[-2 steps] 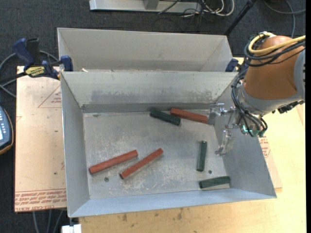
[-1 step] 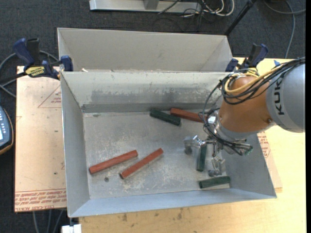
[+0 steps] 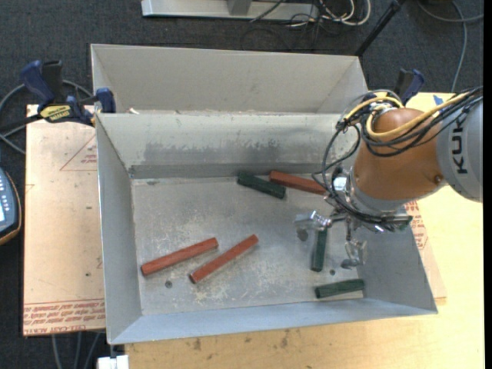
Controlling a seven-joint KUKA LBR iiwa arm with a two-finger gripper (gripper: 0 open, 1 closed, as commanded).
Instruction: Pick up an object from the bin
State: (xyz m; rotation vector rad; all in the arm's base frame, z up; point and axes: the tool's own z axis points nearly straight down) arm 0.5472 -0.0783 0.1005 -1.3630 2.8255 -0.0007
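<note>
Gripper (image 3: 333, 237): fingers apart, low by the bin's (image 3: 115, 206) right wall.
Green stick (image 3: 317, 250): just beside it, not yet lifted.

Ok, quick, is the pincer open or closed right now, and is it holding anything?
Pincer: open, holding nothing; it hangs over the dark green stick at the bin's right side.

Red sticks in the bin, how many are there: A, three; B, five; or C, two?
A: two red sticks lie side by side at the front left of the bin, and a third lies near the back wall, next to a dark green stick.
</note>
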